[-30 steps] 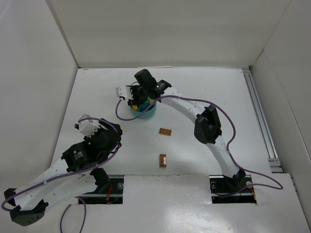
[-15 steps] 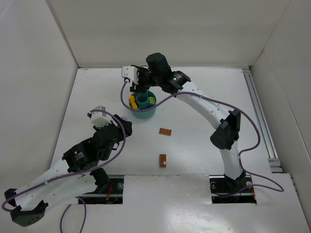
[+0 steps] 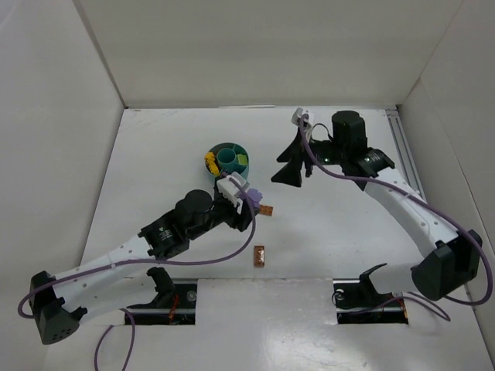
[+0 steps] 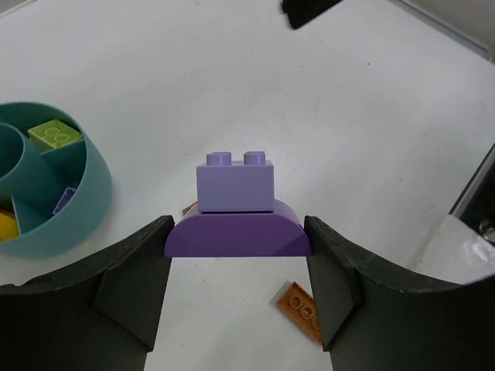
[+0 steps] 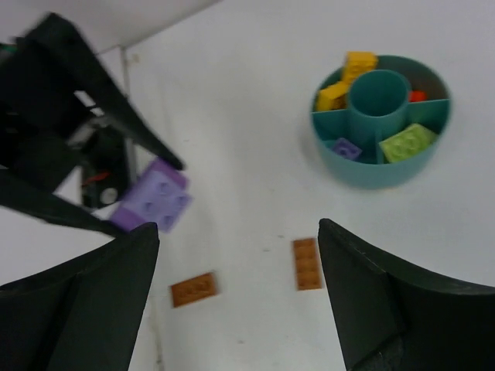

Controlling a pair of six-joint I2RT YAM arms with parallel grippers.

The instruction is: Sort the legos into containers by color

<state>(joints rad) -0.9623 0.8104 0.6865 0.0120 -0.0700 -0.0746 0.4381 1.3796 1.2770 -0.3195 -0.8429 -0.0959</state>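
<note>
My left gripper point(image 3: 246, 202) is shut on a purple lego point(image 4: 237, 230), a curved dark purple piece with a lighter purple brick point(image 4: 234, 182) stacked on it, held above the table right of the teal dish point(image 4: 91, 202). The purple lego also shows in the right wrist view point(image 5: 151, 199). The dish point(image 3: 229, 147) holds yellow point(image 5: 344, 81), lime green point(image 5: 407, 141), small purple point(image 5: 345, 148) and red point(image 5: 418, 96) legos in separate sections. Two brown legos lie on the table point(image 3: 267, 210) point(image 3: 259, 256). My right gripper point(image 3: 292, 162) is open and empty, right of the dish.
White walls enclose the table on the left, back and right. A rail point(image 3: 410, 178) runs along the right edge. In the left wrist view one brown lego point(image 4: 300, 311) lies below the right finger.
My right arm has swung from over the dish out to the right. My left arm has reached forward and right, now close to the dish and the upper brown lego.
</note>
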